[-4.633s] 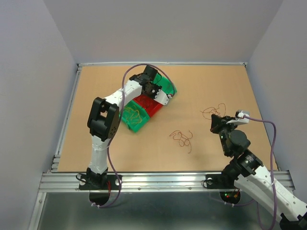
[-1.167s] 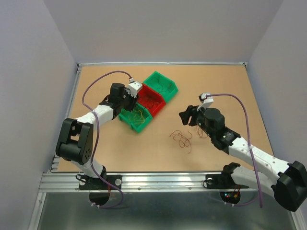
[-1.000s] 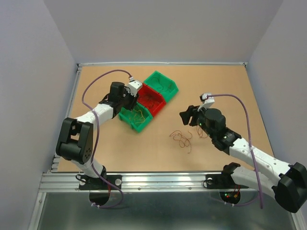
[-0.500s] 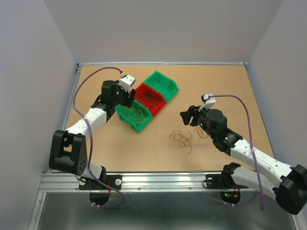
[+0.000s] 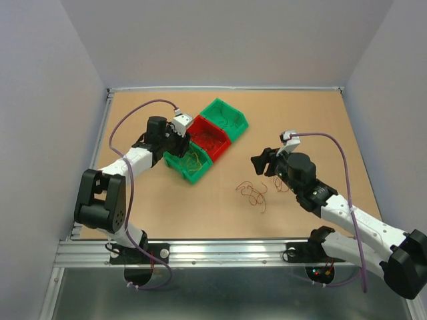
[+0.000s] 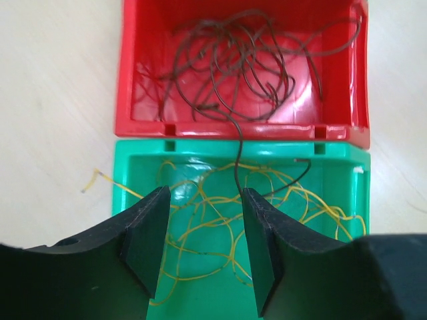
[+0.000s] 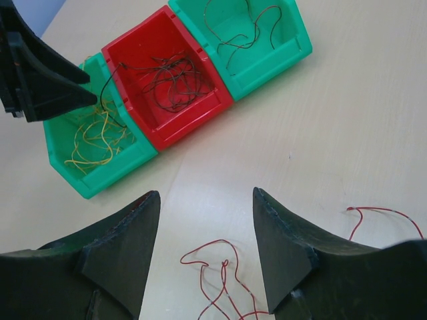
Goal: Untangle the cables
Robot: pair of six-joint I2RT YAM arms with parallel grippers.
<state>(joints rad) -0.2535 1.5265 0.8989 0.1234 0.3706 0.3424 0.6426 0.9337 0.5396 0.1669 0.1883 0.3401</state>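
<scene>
Well, my left gripper (image 6: 202, 207) hovers spread and empty over the glossy green bin (image 6: 333, 173) of curly yellow wires (image 6: 200, 227), a dark strand (image 6: 237, 153) trailing in from the red bin (image 6: 127, 80). My right gripper (image 7: 203, 207) gapes, empty, above thin red cables (image 7: 225, 270) looped on the matte tan table (image 7: 347, 100).

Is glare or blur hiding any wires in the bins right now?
Left wrist: white glare patches on the red bin's glossy floor, fainter in the green bin, but the wires read clearly; own fingers are dark. Right wrist: bins sharp, near fingers shadowed and soft. Top: even light, loose red wires only thin faint lines.
</scene>
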